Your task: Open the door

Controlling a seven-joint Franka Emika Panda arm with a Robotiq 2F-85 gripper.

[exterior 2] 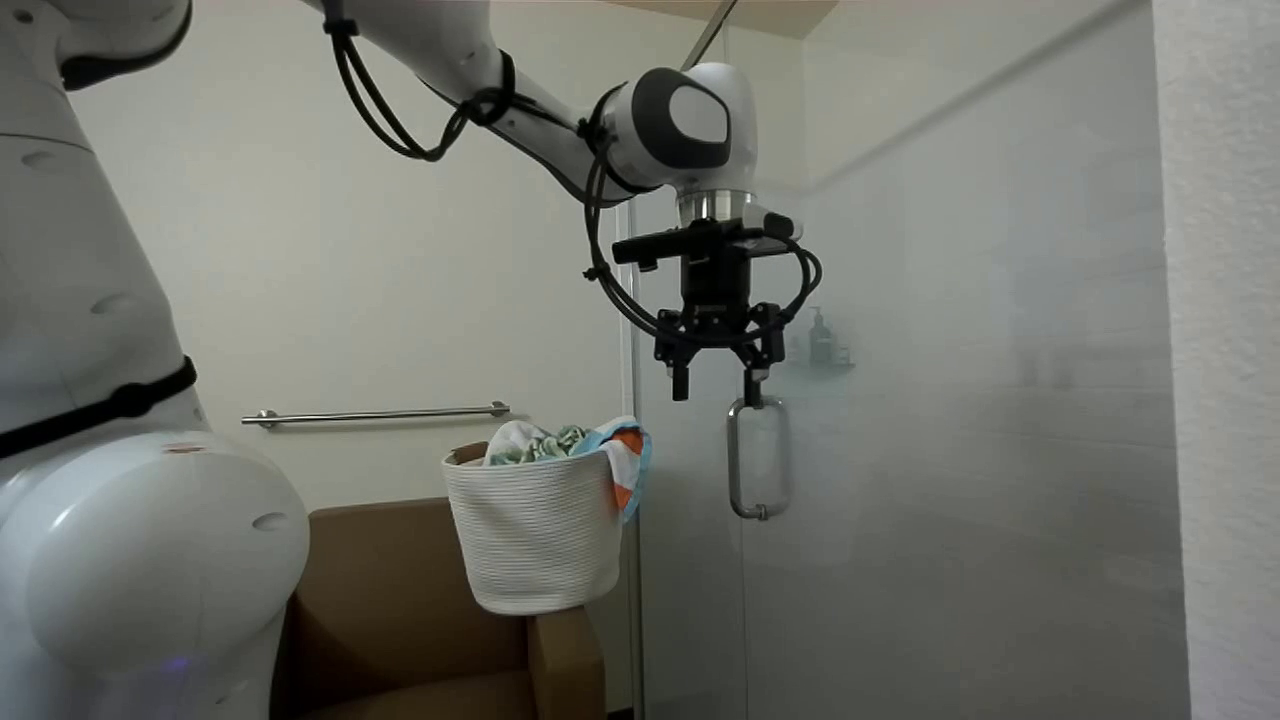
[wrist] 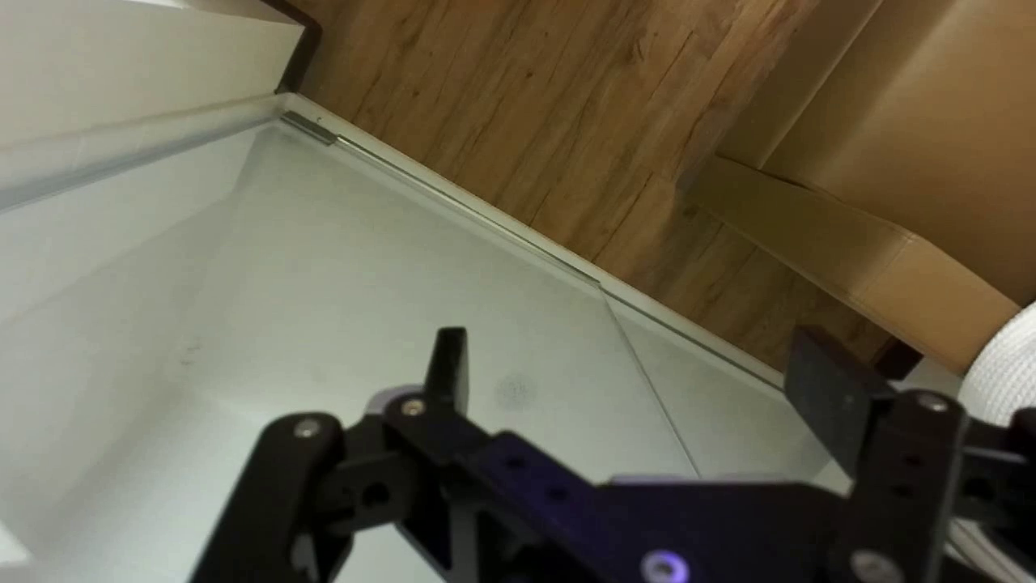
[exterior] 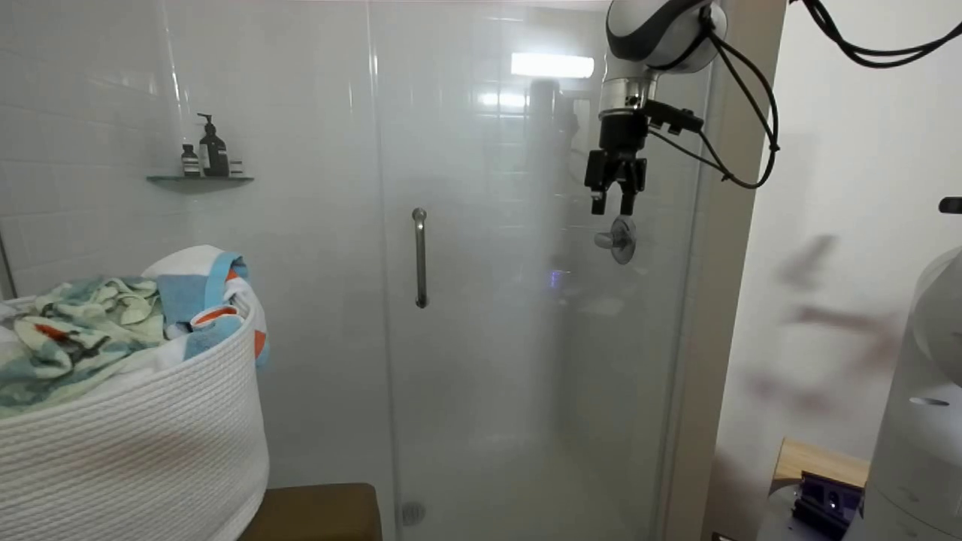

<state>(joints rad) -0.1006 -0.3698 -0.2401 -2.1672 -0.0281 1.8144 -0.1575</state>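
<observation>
The door point(exterior: 488, 376) is a tall clear glass panel, closed in line with the fixed panel beside it. It also shows in an exterior view point(exterior 2: 960, 560) and the wrist view point(wrist: 453, 267). Its vertical silver bar handle point(exterior: 421, 259) shows in both exterior views point(exterior 2: 735, 460) and is out of the wrist view. My gripper point(exterior: 612, 204) points down, open and empty, apart from the handle. It appears right of the handle there; in an exterior view one fingertip overlaps the handle's top point(exterior 2: 716, 388). Nothing is between the fingers in the wrist view point(wrist: 639, 372).
A white woven basket point(exterior: 135, 458) of towels stands on a brown armchair point(exterior 2: 420, 600), left of the door. A fixed glass panel point(exterior: 316, 361) adjoins the handle side. A wall towel bar point(exterior 2: 380, 415) is behind. The sill point(wrist: 486, 212) borders the wood floor point(wrist: 526, 105).
</observation>
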